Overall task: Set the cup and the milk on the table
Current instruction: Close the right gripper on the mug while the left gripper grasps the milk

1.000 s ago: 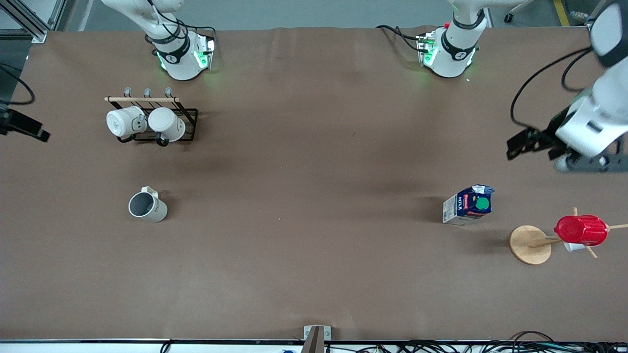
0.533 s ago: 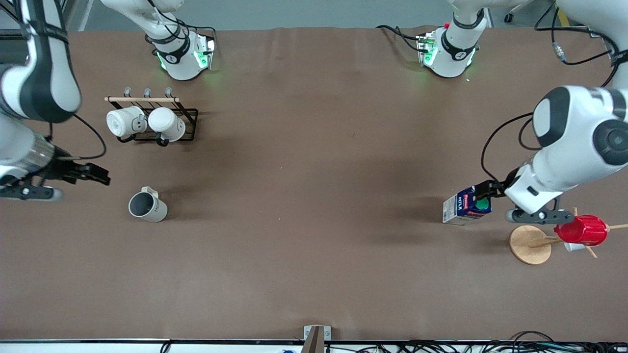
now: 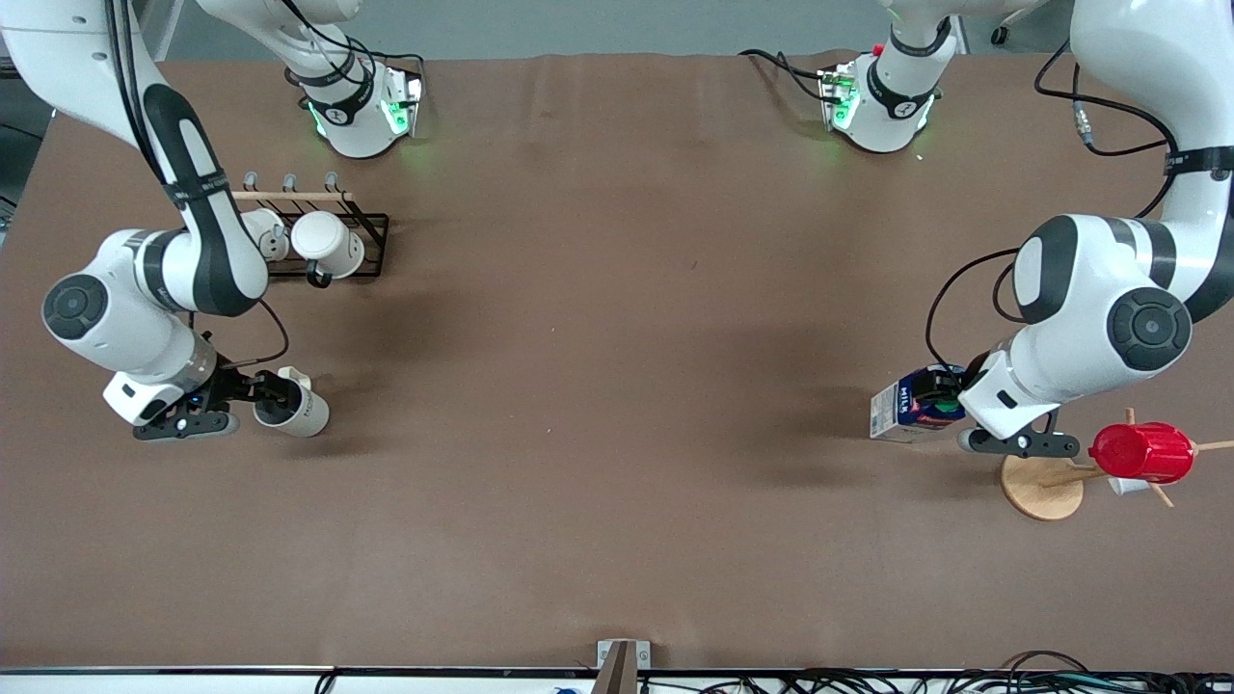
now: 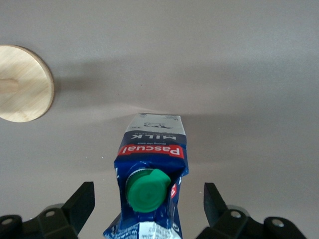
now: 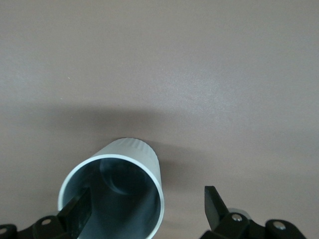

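Left fingers (image 4: 79,204): spread wide, holding nothing; one on each side of the milk (image 4: 152,186), apart from its walls.
Right fingers (image 5: 77,214): spread wide, holding nothing; one inside the mouth of the cup (image 5: 117,194), one outside the wall, so the rim in between.
Left gripper (image 3: 950,395): low over the carton, at the left arm's end of the counter (image 3: 617,501).
Right gripper (image 3: 265,393): low at the mug, at the right arm's end.
Milk: upright on the counter, green cap (image 4: 146,190) up; from the wooden stand (image 3: 1046,479), at about 10 o'clock in the front view, just beside its round base.
Cup: on the counter, grey inside visible; from the black rack (image 3: 323,246), at about 6 o'clock, well apart.
Progress: early, by judgement; both things enclosed, not yet clamped, not lifted.
Left to do: closing on each, carrying, setting down at the wanted place; place not shown.
Other: red ribbed cup (image 3: 1142,451) on the stand, white mug (image 3: 328,243) on the rack, untouched.
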Robot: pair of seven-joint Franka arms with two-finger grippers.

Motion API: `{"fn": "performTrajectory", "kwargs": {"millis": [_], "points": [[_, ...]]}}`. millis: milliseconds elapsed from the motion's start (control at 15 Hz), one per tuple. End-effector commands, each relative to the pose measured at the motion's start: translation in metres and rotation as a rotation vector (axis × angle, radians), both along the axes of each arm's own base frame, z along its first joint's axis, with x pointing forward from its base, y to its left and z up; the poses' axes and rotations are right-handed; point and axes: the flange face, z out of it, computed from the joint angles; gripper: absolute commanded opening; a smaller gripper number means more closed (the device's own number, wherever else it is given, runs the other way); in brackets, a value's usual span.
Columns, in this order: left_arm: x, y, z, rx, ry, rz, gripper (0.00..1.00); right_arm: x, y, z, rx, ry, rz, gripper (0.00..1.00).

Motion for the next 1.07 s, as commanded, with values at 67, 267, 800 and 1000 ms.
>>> {"fn": "performTrajectory", "kwargs": {"millis": [67, 267, 800, 1000], "points": [[-0.004, -0.001, -0.009, 0.013, -0.006, -0.027, 0.83, -0.007, 0.0, -0.014, -0.011, -0.034, 0.027, 1.0], [-0.006, -0.002, -0.012, 0.014, 0.003, -0.029, 0.68, -0.01, 0.002, -0.024, -0.012, -0.026, 0.032, 0.79], [-0.008, -0.002, 0.0, 0.015, 0.0, -0.023, 0.4, -0.001, 0.0, -0.017, -0.005, -0.023, -0.011, 0.0], [-0.008, -0.008, 0.013, 0.012, -0.014, -0.019, 0.38, 0.024, 0.022, 0.025, 0.016, 0.037, -0.019, 0.0]]}}
